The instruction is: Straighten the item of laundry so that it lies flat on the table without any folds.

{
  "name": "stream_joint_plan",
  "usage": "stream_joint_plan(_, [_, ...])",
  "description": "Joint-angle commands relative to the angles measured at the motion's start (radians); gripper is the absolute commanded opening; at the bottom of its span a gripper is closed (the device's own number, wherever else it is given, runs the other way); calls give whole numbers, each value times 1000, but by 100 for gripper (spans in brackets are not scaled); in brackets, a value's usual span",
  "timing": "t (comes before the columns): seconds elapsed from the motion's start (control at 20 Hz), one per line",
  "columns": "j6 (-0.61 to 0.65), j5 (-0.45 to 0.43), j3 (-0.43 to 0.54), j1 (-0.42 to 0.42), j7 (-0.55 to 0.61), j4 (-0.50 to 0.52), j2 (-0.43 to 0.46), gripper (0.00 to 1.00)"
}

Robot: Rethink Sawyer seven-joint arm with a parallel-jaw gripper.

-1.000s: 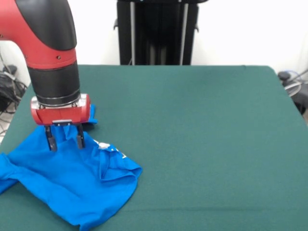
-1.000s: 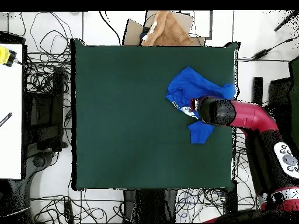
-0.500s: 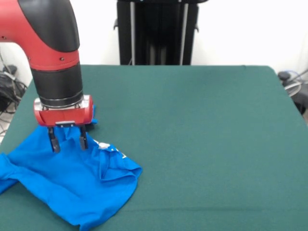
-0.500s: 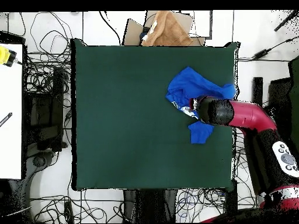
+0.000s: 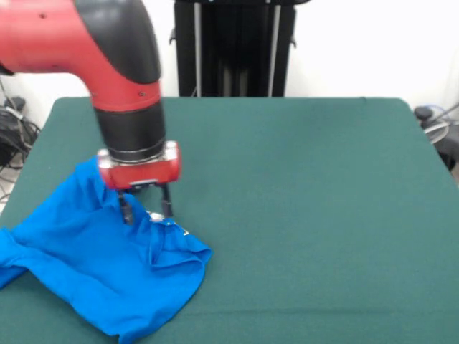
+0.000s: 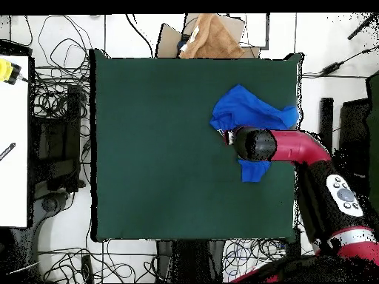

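Note:
The item of laundry (image 5: 93, 258), a bright blue shirt, lies rumpled at the near left corner of the table (image 5: 308, 179), with folds along its right side and a bit of white print (image 5: 155, 216) showing. My gripper (image 5: 147, 209) stands open over the shirt's far right edge, one fingertip on either side of the print, low against the cloth. In the overhead view the arm's head (image 6: 252, 143) covers the middle of the shirt (image 6: 248, 111), near the table's (image 6: 163, 148) right edge, and hides the gripper.
The shirt lies close to the table's edge. Brown cardboard and cloth (image 6: 211, 38) sit past the far edge in the overhead view. Cables (image 6: 55, 111) lie all around the table, and a white surface (image 6: 13, 148) stands at the left.
My gripper has moved right in the front view, from over the shirt's middle to its rumpled edge by the print. It stays open. The shirt has hardly shifted.

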Motion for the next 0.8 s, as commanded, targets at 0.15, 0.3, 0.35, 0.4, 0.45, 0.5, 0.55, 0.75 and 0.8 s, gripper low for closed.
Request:
stream_joint_plan(0.15, [-91, 24, -54, 89, 183, 184, 4, 100])
stream_joint_plan(0.3, [-115, 42, -76, 98, 224, 261, -55, 100])
stream_joint_plan(0.35, [-130, 42, -84, 103, 236, 279, -58, 100])
stream_joint_plan(0.4, [-136, 46, -90, 111, 240, 283, -56, 100])
stream_joint_plan(0.45, [-146, 48, -99, 123, 248, 287, -50, 100])
stream_joint_plan(0.5, [-155, 52, -105, 132, 251, 287, -41, 100])
stream_joint_plan(0.55, [-167, 56, -113, 143, 258, 288, -30, 100])
stream_joint_plan(0.75, [-210, 66, -129, 184, 266, 286, -4, 100])
stream_joint_plan(0.8, [-222, 71, -141, 199, 273, 290, -4, 100])
